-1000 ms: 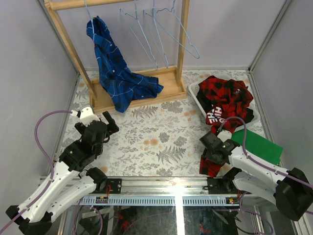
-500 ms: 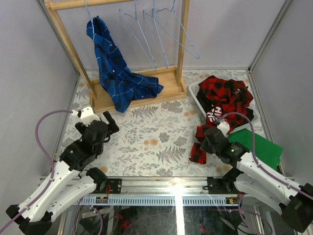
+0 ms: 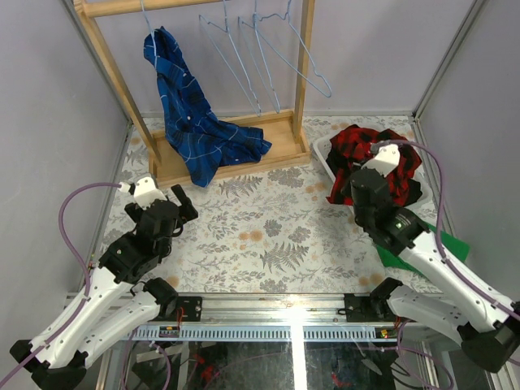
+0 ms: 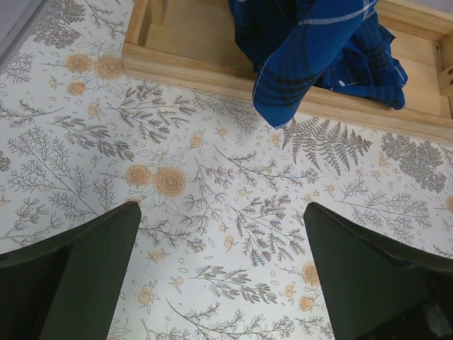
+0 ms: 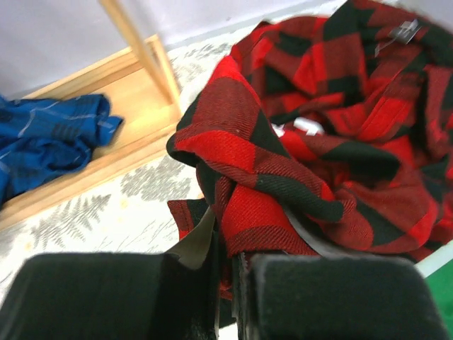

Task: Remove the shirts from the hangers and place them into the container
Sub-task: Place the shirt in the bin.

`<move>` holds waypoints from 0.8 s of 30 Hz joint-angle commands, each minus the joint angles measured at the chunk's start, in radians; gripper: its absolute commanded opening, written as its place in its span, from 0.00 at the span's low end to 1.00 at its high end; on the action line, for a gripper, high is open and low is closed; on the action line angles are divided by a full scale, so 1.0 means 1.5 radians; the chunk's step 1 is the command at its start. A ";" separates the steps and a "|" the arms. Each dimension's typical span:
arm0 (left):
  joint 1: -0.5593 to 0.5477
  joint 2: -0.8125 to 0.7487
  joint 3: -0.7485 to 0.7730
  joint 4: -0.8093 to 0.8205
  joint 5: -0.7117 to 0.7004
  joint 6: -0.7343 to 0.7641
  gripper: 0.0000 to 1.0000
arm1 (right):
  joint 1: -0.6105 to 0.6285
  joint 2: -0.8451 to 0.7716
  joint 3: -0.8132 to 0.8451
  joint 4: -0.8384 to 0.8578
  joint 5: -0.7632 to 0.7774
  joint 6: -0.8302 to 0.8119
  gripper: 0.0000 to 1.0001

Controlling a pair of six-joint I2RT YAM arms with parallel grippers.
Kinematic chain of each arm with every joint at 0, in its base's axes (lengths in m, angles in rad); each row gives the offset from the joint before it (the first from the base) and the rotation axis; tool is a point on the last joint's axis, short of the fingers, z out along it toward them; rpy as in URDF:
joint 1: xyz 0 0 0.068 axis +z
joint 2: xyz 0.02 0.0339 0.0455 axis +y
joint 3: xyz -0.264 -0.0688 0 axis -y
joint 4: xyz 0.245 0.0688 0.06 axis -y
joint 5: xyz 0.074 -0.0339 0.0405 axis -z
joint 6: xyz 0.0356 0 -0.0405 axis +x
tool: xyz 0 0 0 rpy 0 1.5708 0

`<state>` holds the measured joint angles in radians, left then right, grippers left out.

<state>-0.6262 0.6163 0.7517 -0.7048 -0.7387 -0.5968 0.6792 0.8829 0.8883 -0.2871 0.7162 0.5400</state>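
Top external view: both arms reach out from the near edge; the rack is at the far left and the container at the far right.
Table (image 3: 268,236): covered with a pale cloth printed with ferns and flowers; everything stands on it.
Rack (image 3: 114,73): wooden frame with a flat wooden base, at the far left of the table.
Blue shirt (image 3: 191,122): plaid with thin white lines. It hangs from the leftmost hanger, its lower part is heaped on the rack base, and one corner spills over the front edge.
Red shirt (image 3: 353,142): red-and-black plaid, piled in the container, with one fold raised over the near left side.
Container (image 3: 319,154): white basket at the far right of the table, just beside the rack base. It is mostly hidden by the red shirt and the right arm; only a bit of left rim shows.
Green cloth (image 3: 445,246): flat on the table near the container, partly under the right arm.
Hangers (image 3: 268,81): light-blue wire, hooked on the rack's top bar. One carries the blue shirt and three beside it to the right are bare.
Right claw (image 5: 226,265): closed, pinching a fold of the red shirt between its pads; it is held above the container's near left side.
Left claw (image 4: 223,269): spread wide and holding nothing. It sits high over the table, well apart from the blue shirt, and points toward the rack base.
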 commanded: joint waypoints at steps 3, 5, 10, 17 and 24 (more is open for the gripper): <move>0.006 0.000 0.014 0.021 -0.004 0.010 1.00 | -0.089 0.105 0.104 0.049 0.089 -0.087 0.05; 0.006 0.000 0.014 0.021 0.001 0.008 1.00 | -0.133 0.140 0.120 0.047 0.074 -0.088 0.06; 0.006 0.000 0.013 0.021 0.004 0.007 1.00 | -0.234 0.277 0.108 0.056 -0.001 -0.099 0.18; 0.006 0.001 0.013 0.022 0.007 0.010 1.00 | -0.241 0.545 0.163 -0.111 -0.092 -0.058 0.22; 0.008 0.006 0.016 0.023 0.007 0.009 1.00 | -0.242 0.448 0.197 -0.113 -0.091 -0.135 0.51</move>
<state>-0.6250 0.6201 0.7517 -0.7048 -0.7258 -0.5941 0.3149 1.6657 1.1210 -0.3637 0.6003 0.3954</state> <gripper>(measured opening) 0.997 0.438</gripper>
